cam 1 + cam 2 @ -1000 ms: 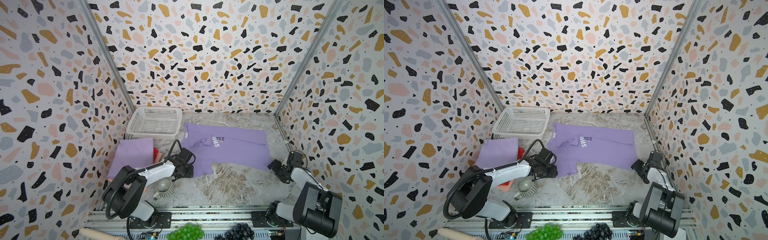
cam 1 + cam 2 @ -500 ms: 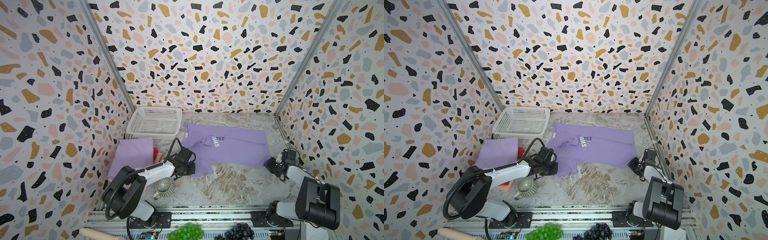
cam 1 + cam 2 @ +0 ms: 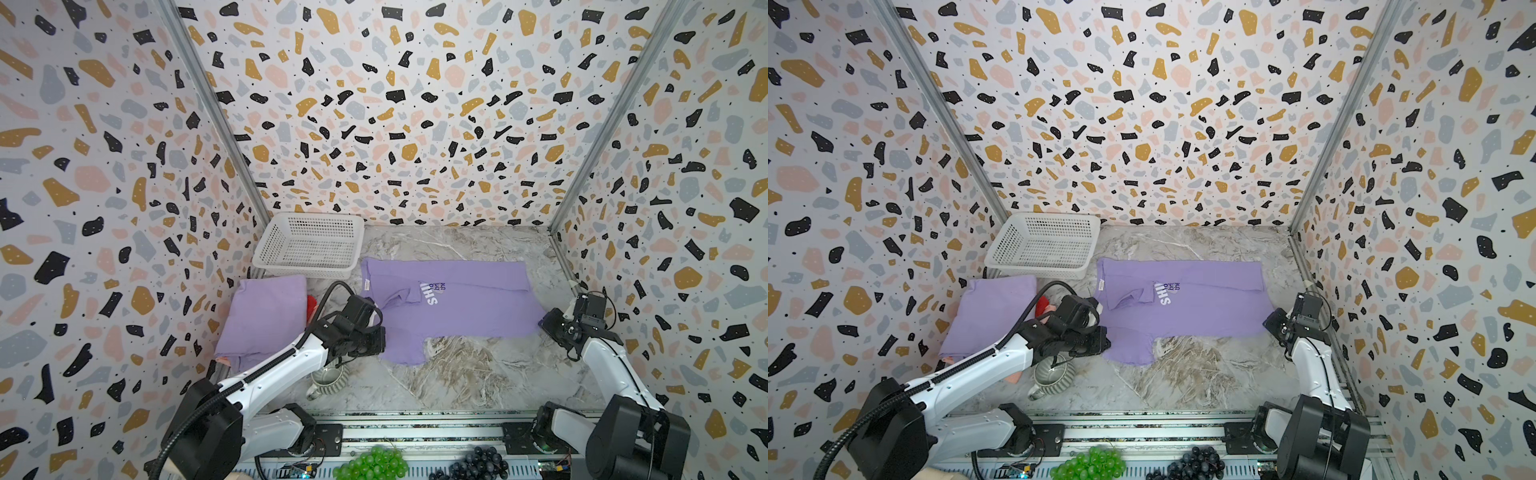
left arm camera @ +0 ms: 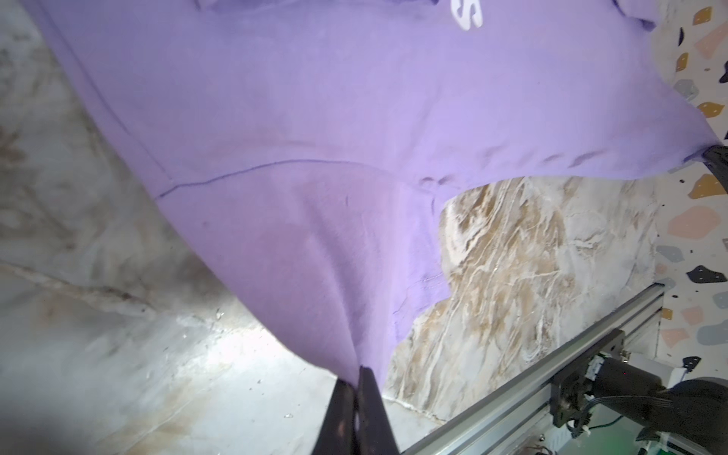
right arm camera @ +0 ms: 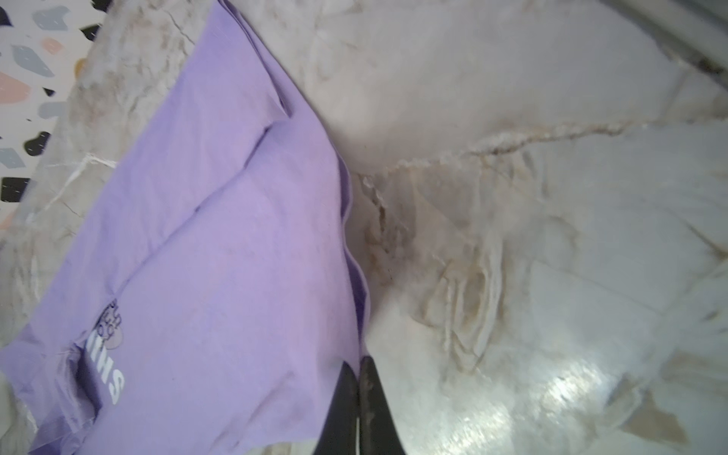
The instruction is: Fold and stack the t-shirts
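Printed lavender t-shirt: laid flat on the marble tabletop, right of centre, with the collar turned to the left and the hem to the right. Its far side is folded in over the chest, so part of the white print is covered in both top views.
Left gripper: its jaws are pressed together on the near sleeve of the printed lavender t-shirt. The cloth is drawn up into a ridge that ends between the fingertips.
Right gripper: its jaws are closed on the near hem corner of the same shirt. The doubled hem edge is led straight into the fingertips.
Folded lavender t-shirt: placed on top of a stack by the left wall, just in front of the basket.
Red t-shirt: shown only as a small edge at the stack's right side, beneath the lavender one.
Salmon-pink cloth: glimpsed at the stack's near corner, mostly hidden by the left arm.
White perforated basket: set in the back left corner, near the collar of the printed shirt.
Ribbed mug: found near the front edge, partly covered by the left arm and apart from the shirt.
Green grapes and dark grapes: laid on the front rail, between the two arm bases.
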